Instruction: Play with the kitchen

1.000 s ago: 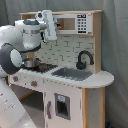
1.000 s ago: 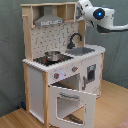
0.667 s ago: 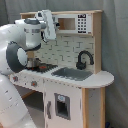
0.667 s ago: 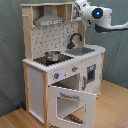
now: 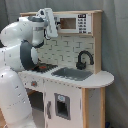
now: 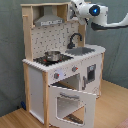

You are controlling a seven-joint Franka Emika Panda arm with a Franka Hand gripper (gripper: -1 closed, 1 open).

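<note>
The kitchen [image 5: 75, 95] [image 6: 37, 85] is a tall toy of white panels and light wood, seen in both exterior views. It has a black faucet [image 5: 84, 59] [image 6: 75, 39], a grey sink [image 5: 73, 74] [image 6: 84, 50], a steel pot [image 6: 52, 55] on the hob, a range hood [image 6: 49, 20] and an oven door [image 6: 72, 104] hanging open. My gripper [image 5: 50, 22] [image 6: 76, 8] is high up at the top shelf, beside the hood, well above the hob and sink. It holds nothing that I can see.
A microwave panel [image 5: 75, 23] sits in the top shelf just to the first exterior view's right of my gripper. The white arm [image 5: 20, 50] stands in front of the kitchen, clear of the hob. The floor is wood [image 6: 112, 107], with a grey curtain behind.
My gripper has shifted a little closer to the kitchen's top shelf, leftward in the second exterior view. The microwave door has swung further shut; the kitchen's other parts have not moved.
</note>
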